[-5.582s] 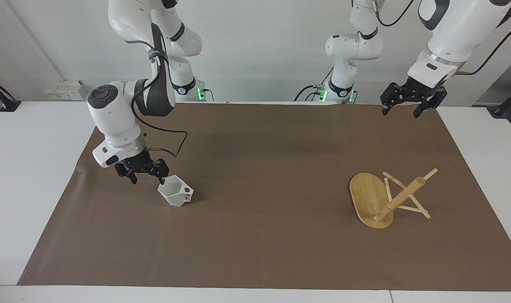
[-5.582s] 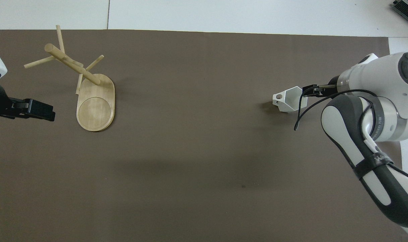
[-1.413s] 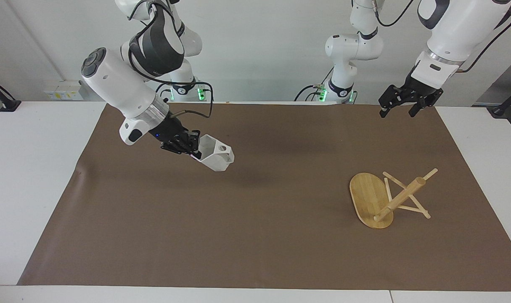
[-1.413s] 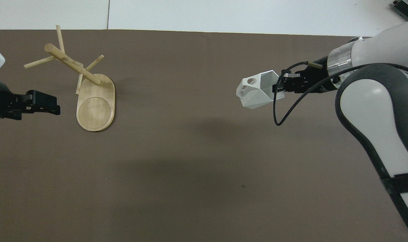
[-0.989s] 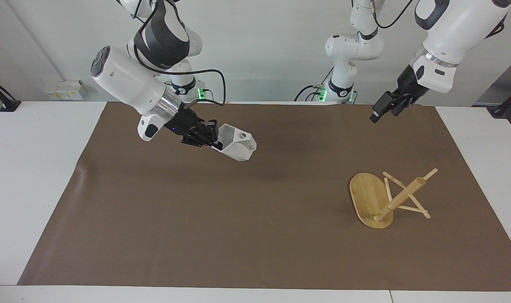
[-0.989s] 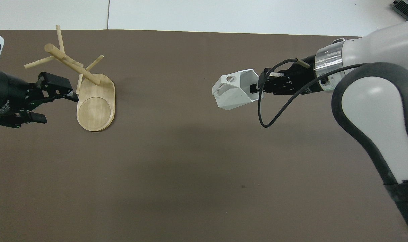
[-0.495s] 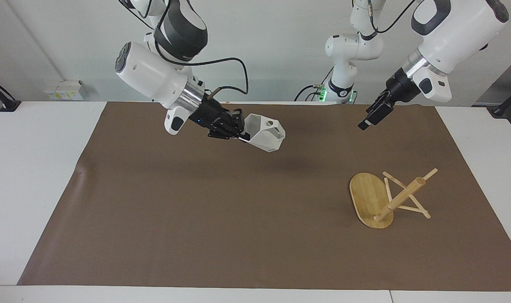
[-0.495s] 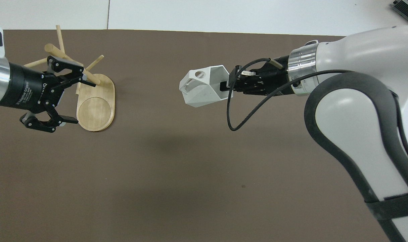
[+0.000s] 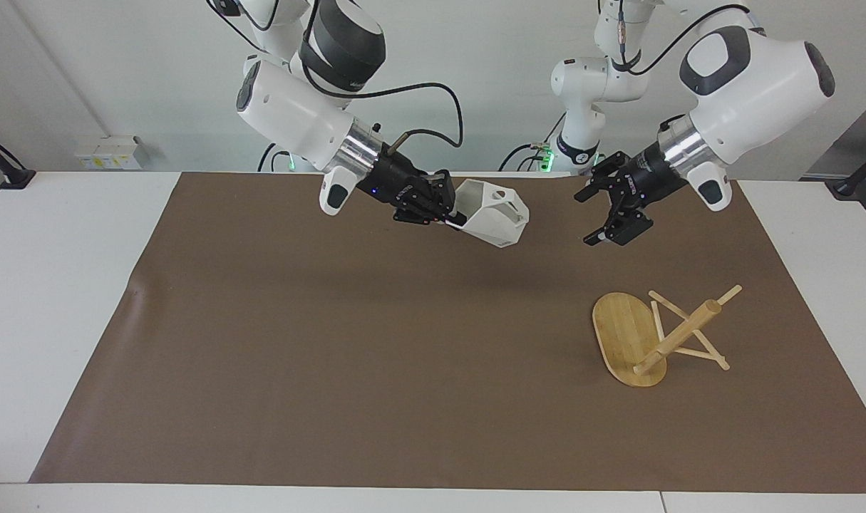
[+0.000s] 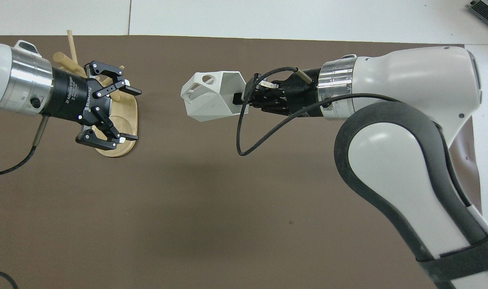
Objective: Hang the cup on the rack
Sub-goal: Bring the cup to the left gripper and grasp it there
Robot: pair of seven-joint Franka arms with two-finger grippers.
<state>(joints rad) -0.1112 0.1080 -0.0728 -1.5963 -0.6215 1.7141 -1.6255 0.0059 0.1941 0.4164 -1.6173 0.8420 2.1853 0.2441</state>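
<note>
The white faceted cup (image 9: 495,214) (image 10: 211,98) hangs tilted in the air above the middle of the brown mat. My right gripper (image 9: 452,217) (image 10: 241,102) is shut on its rim, and the handle side faces the left arm's end. The bamboo rack (image 9: 625,335) (image 10: 127,120) stands upright at the left arm's end, its oval base flat on the mat and its post rising from it. My left gripper (image 9: 589,219) (image 10: 131,115) is open and holds nothing. It hangs high above the mat by the rack without touching it, jaws turned toward the cup.
A brown mat (image 9: 333,356) covers most of the white table (image 9: 55,285). The left arm's base stands at the robots' end of the table. A black clamp (image 9: 5,167) sits at the table's corner by the right arm.
My right gripper has carried the cup higher and toward the left arm's end. My left gripper has swung in above the rack and turned its open jaws toward the cup.
</note>
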